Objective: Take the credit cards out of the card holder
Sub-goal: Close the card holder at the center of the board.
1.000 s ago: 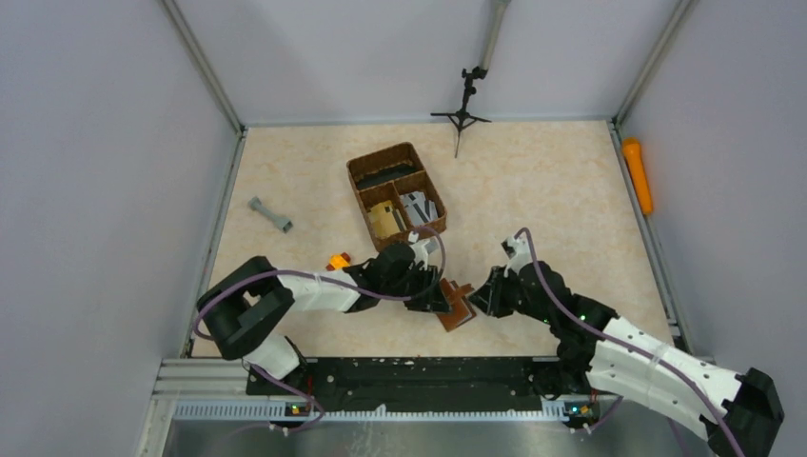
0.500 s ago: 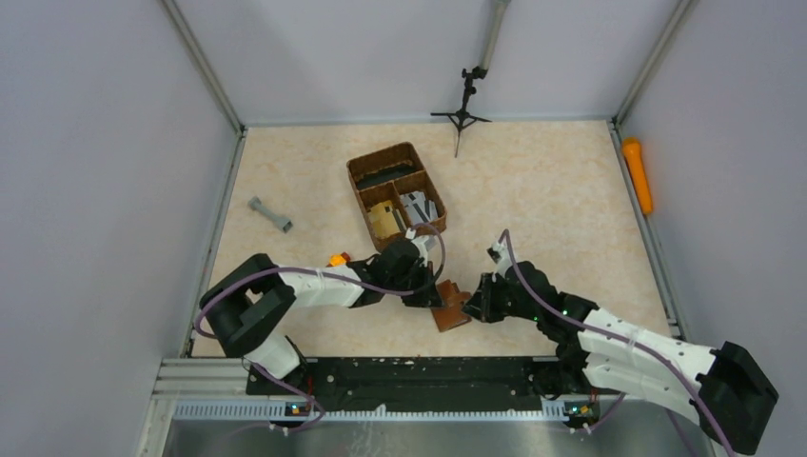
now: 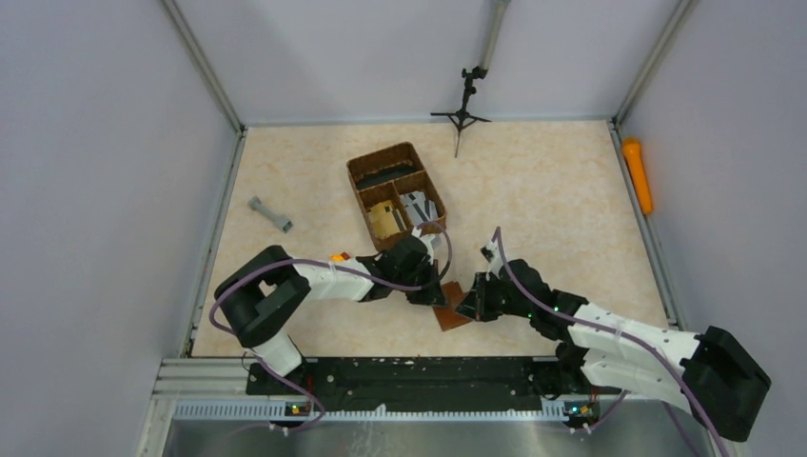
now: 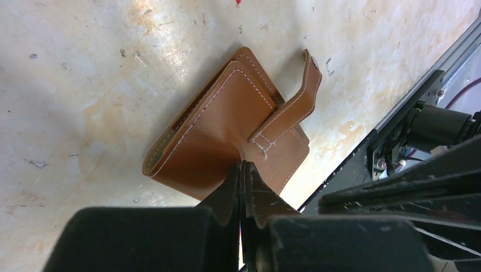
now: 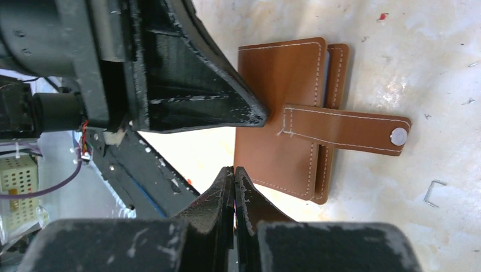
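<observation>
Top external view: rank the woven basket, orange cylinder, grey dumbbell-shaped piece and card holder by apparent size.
1. woven basket
2. orange cylinder
3. grey dumbbell-shaped piece and card holder: these look alike in size, and the holder is partly hidden, so they are left unranked.

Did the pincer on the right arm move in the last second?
Yes. The right pincer has come down a little at the card holder.

Beige marbled table [image 3: 571, 190] w/ brown card holder [image 4: 215, 124], woven basket [image 3: 381, 152], grey dumbbell-ish pc [image 3: 270, 215], small tripod [image 3: 462, 114] on it.
</observation>
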